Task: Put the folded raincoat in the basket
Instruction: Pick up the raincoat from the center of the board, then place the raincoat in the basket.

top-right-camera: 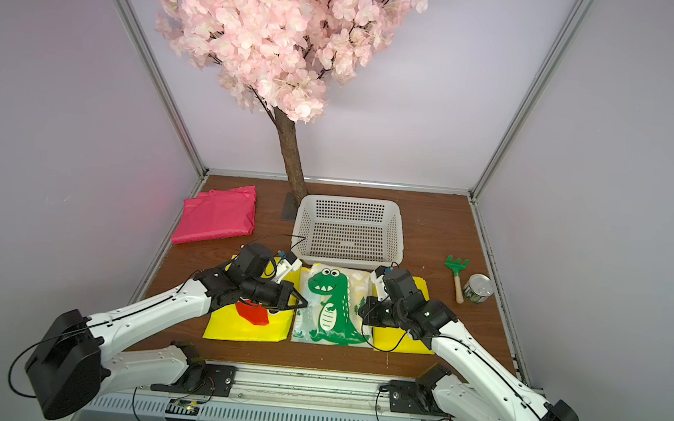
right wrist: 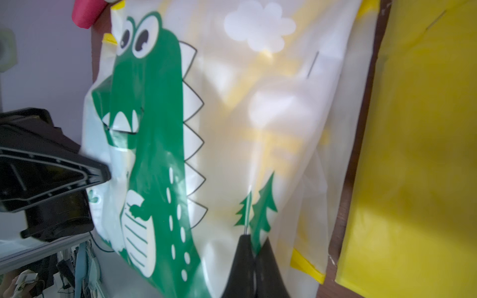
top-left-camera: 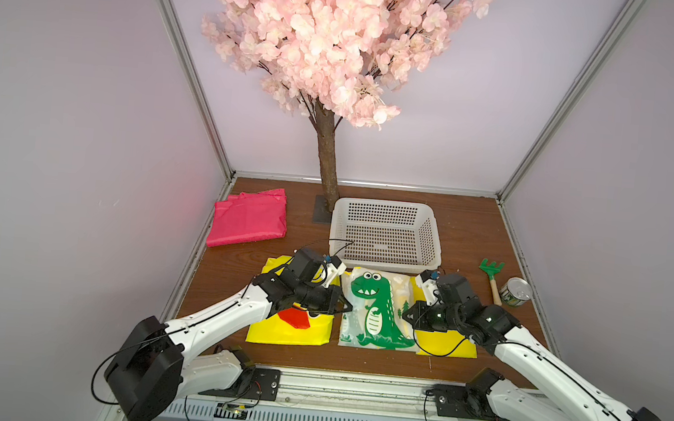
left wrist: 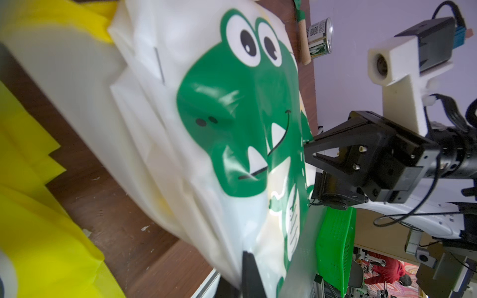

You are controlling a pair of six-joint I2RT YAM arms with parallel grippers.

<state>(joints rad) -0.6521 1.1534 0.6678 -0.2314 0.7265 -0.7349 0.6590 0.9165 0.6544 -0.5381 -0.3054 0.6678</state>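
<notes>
The left gripper (top-left-camera: 348, 305) and right gripper (top-left-camera: 405, 315) each pinch an opposite edge of the raincoat (top-left-camera: 375, 319), just beside the basket (top-left-camera: 386, 203). Lift both sides level and taut, clear the rim, then lower inside.

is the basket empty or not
Empty. In both top views the basket shows only its bare perforated bottom; the dinosaur raincoat is outside it.

The dinosaur-print raincoat (top-left-camera: 376, 311) lay on the table (top-left-camera: 221, 276) just before the basket (top-left-camera: 389, 265), between a left-hand raincoat (top-left-camera: 291, 332) and a right-hand raincoat (top-left-camera: 444, 344). The left gripper (top-left-camera: 350, 304) pinched its left edge and the right gripper (top-left-camera: 404, 314) its right edge. A tree trunk (top-left-camera: 327, 165) stood behind the basket's left corner, with a back-left raincoat (top-left-camera: 247, 220) farther left. A rake (top-left-camera: 492, 275) and a can (top-left-camera: 515, 291) lay to the basket's right.
</notes>
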